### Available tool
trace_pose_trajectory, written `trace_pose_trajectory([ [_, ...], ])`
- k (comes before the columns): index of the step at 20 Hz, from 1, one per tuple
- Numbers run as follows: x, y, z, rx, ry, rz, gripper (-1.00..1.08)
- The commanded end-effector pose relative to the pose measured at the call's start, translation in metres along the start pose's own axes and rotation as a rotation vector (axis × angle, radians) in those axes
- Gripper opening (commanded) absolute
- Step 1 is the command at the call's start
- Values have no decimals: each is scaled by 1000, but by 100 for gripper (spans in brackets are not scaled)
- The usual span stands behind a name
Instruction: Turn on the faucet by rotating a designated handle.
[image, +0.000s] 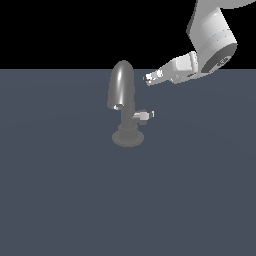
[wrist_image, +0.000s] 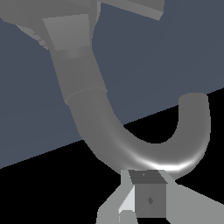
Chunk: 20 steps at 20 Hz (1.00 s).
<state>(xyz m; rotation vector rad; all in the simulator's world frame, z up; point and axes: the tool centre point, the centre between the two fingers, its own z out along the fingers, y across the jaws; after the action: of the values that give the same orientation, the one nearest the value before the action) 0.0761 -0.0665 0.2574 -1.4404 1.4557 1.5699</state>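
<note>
Glossy grey faucet (image: 122, 85), silver bright-tipped handle (image: 143, 115), white tool (image: 149, 78), slate-blue floor (image: 60, 200)

You have a plain slate-blue table (image: 60, 200) with one thing standing on it: the faucet (image: 123, 90), upright on its round ribbed base, set near the middle toward the far edge, spout arching over the surface.

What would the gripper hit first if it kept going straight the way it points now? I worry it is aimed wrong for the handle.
Probably the top of the faucet spout's arch. The gripper points toward it, and the wrist view shows the spout curve dead ahead. The handle sits lower, off that line. Depth is uncertain.
</note>
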Motion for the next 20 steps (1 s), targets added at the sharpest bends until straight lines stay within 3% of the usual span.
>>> trace_pose_trajectory([
  [1,15,-4,-2,24,-46,45,-100],
  [10,65,-12,-2,103,-194,188,-100],
  [20,83,-13,1,131,-247,238,-100],
])
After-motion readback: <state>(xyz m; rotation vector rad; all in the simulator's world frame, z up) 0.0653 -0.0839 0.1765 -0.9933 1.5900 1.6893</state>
